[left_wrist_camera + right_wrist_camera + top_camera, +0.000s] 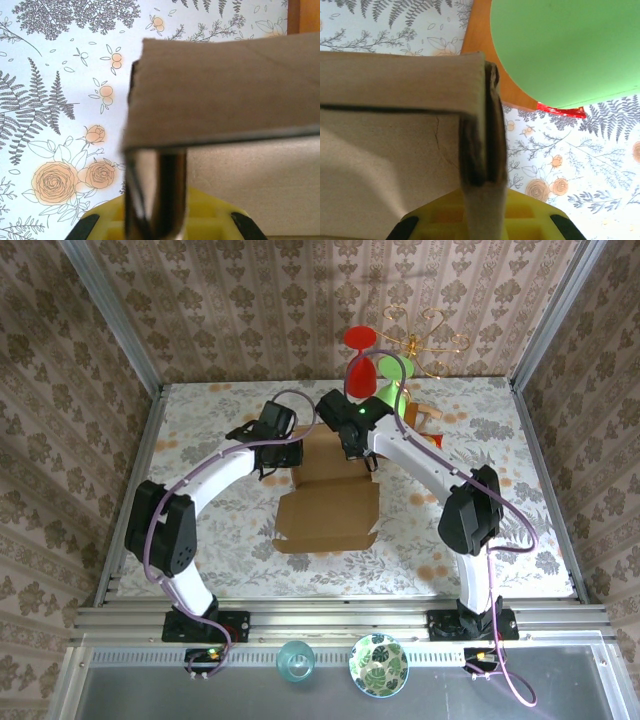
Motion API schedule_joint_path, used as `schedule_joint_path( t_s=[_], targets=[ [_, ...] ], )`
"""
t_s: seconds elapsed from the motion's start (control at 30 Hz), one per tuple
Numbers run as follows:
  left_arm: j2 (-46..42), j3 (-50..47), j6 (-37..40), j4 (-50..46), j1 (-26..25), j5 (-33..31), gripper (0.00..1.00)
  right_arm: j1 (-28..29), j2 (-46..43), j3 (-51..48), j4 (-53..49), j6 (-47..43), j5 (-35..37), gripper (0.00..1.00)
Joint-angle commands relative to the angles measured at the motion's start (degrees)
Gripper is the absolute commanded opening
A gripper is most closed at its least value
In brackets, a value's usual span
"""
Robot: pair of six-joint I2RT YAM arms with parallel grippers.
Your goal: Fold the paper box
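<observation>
Gripping box (328, 510) at its end nearest the stand (428, 412): L jaws pinched shut on one raised cardboard corner, R jaws likewise on the other. Box lies mid-table (560, 500), long axis running away from stand; both arms equally near.

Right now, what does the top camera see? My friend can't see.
Over a flowery table, the left gripper and right gripper pinch the far end of a tan paper box. A red glass and green glass stand behind.
</observation>
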Motion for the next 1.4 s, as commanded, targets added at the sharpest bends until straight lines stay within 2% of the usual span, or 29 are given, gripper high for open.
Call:
schedule_joint_path(
  t_s=[0.0, 0.17, 0.37, 0.43, 0.53, 0.57, 0.63, 0.7, 0.9, 1.13, 1.2, 1.37],
  targets=[
    [-1.44, 0.62, -0.68, -2.31, 0.58, -1.91, 0.0, 0.62, 2.48, 2.33, -6.19, 2.52, 8.35, 0.0],
    [-0.82, 2.61, -0.73, -4.31, 0.22, -3.26, 0.0, 1.86, 2.88, 2.5, -6.91, 3.57, 11.1, 0.0],
    [-1.87, 2.25, -0.78, -3.61, -0.04, -4.41, 0.02, 1.97, -0.16, -0.92, -1.77, 3.49, 8.15, 0.0],
    [-2.85, 2.04, -1.24, -3.28, 0.26, -3.75, 0.19, 1.97, -2.86, -5.12, 2.96, 2.97, 7.15, 0.0],
    [-4.54, 2.57, -2.09, -3.25, 0.58, -1.96, 0.33, 1.8, -8.24, -13.18, 12.97, 1.49, 5.23, 0.0],
    [-5.42, 2.67, -2.17, -3.04, 0.58, -1.32, 0.41, 1.79, -9.88, -15.59, 16.8, 1.06, 4.58, 0.0],
    [-6.69, 2.93, -3.08, -3.05, 0.66, 0.0, 0.5, 1.79, -12.52, -19.27, 21.77, 0.85, 4.14, 0.0],
    [-8.06, 2.94, -4.06, -2.88, 0.62, 1.94, 0.53, 1.7, -13.94, -21.76, 25.24, 0.84, 3.84, 0.0],
    [-12.5, 2.11, -8.38, -4.51, 0.74, 4.32, 0.54, 1.17, -12.99, -21.56, 23.97, 4.55, 3.7, 0.0],
    [-22.89, -0.55, -16.43, -6.47, 0.75, -1.42, 0.51, 0.91, -13.33, -22.52, 22.83, 14.17, 3.65, 0.0],
    [-26.54, -1.52, -21.66, -10.71, 1.07, -5.53, 0.52, 0.8, -13.37, -22.52, 22.18, 18.73, 3.26, 0.0],
    [-34.38, -4.51, -36.31, -22.35, 0.63, -9.69, 0.47, 0.67, -12.77, -22.1, 21.72, 28.56, 0.3, 0.0]
  ],
)
